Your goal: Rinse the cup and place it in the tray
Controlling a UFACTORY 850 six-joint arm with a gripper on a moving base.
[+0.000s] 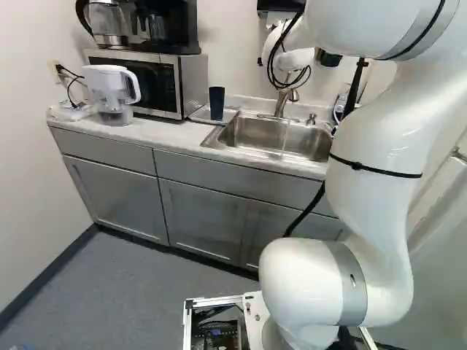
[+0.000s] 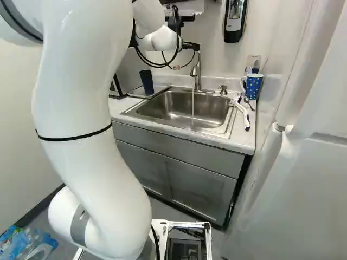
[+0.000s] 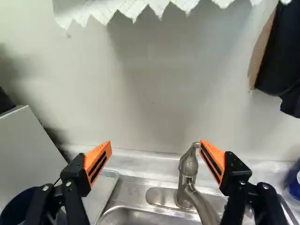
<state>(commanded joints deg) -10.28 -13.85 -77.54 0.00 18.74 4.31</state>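
Careful: that end effector (image 3: 155,142), fingers apart, could knock the running faucet (image 2: 197,70), upper middle of the right base view, if it dips straight down.

You've a plain dk. blue cup (image 1: 217,103), upright, wider at the top, on the tray (image 3: 100,193). Tray's flat & shallow, on the countertop (image 1: 169,133) L of the sink (image 2: 181,99).

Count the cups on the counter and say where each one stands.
2: the dark cup on the tray beside the sink, and the blue dotted cup across the sink from it. More could be hidden.
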